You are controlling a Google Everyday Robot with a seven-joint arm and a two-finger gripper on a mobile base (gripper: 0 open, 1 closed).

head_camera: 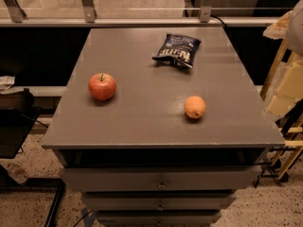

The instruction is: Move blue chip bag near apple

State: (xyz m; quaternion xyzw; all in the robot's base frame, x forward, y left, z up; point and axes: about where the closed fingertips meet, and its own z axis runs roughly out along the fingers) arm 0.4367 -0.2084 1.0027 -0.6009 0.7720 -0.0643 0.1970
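Two risks: the crinkled navy blue chip bag (177, 50), at the grey tabletop's (142, 126) back, could slip free; the round red apple (102, 86), well left, could roll if bumped. We cannot see the gripper or tell its state

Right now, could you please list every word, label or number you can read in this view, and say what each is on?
"KETTLE": white block letters on the blue chip bag; blurred, so this is a probable reading.
Smaller print on the bag: too blurred to read.
The apple, orange fruit, table and drawers: no text.
The gripper is not in view.
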